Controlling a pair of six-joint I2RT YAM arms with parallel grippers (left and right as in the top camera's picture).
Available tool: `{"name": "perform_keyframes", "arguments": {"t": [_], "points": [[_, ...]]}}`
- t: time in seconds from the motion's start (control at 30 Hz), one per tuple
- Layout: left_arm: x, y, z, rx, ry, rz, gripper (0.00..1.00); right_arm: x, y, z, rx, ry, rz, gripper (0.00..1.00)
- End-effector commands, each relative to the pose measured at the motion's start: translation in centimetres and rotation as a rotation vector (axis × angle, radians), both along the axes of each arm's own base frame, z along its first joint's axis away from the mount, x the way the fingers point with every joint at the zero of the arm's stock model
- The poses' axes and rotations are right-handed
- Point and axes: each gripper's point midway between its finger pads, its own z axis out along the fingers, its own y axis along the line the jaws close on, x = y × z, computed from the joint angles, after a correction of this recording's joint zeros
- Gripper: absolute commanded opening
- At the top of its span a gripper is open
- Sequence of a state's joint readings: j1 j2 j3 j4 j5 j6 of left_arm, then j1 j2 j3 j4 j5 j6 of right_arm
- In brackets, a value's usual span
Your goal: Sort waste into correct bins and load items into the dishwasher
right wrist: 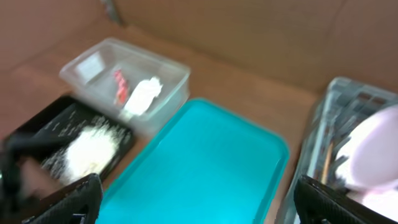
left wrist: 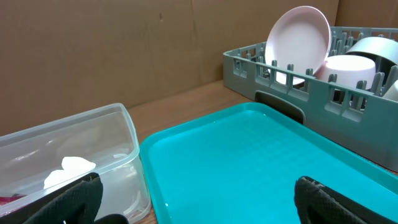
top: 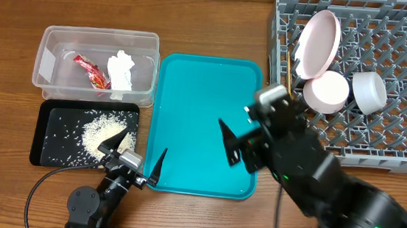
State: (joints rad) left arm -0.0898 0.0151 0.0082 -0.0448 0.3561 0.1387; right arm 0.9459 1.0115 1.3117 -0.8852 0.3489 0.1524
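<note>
Both spread wide | left hand (top: 141,147) beside rice (top: 102,136) | right hand (top: 228,142) short of plate (top: 318,41)

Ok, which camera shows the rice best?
Overhead: the rice lies sharp and whole, piled on the black tray with stray grains around. The right wrist view shows it blurred; the left wrist view misses it entirely.

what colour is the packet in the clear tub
Red: the packet shows best in the overhead view.
</note>
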Motion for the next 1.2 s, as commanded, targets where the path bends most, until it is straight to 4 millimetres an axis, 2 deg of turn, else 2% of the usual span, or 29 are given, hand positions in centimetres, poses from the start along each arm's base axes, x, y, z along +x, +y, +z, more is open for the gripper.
{"name": "perform_keyframes", "arguments": {"t": [0.0, 0.13, 0.27, 0.4, 0.53, 0.7, 0.8, 0.9, 1.17], "points": [[0.0, 0.0, 0.0, 0.012, -0.012, -0.003, 1.0, -2.2, 0.1, 0.1, 0.053, 0.063, 0.077, 1.0], [0.0, 0.0, 0.0, 0.012, -0.012, -0.003, 1.0, -1.8, -0.4, 0.6, 0.04, 0.028, 0.058, 1.0], [0.0, 0.0, 0.0, 0.012, -0.012, -0.003, 1.0, -0.3, -2.3, 1.2, -0.003, -0.043, -0.057, 1.0], [0.0, 0.0, 0.0, 0.012, -0.012, -0.003, 1.0, 0.3, -3.9, 1.8, -0.026, -0.085, -0.136, 1.0], [0.0, 0.0, 0.0, 0.012, -0.012, -0.003, 1.0, 1.0, -5.8, 3.1, 0.011, -0.133, -0.157, 1.0], [0.0, 0.0, 0.0, 0.012, -0.012, -0.003, 1.0, 2.0, -7.5, 4.3, 0.116, -0.206, -0.07, 1.0], [0.0, 0.0, 0.0, 0.012, -0.012, -0.003, 1.0, 2.6, -9.8, 2.9, 0.15, -0.203, -0.114, 1.0], [0.0, 0.0, 0.0, 0.012, -0.012, -0.003, 1.0, 2.6, -11.7, 0.2, 0.159, -0.181, -0.158, 1.0], [0.0, 0.0, 0.0, 0.012, -0.012, -0.003, 1.0, 1.1, -14.4, -7.1, 0.178, -0.242, -0.234, 1.0]]}}
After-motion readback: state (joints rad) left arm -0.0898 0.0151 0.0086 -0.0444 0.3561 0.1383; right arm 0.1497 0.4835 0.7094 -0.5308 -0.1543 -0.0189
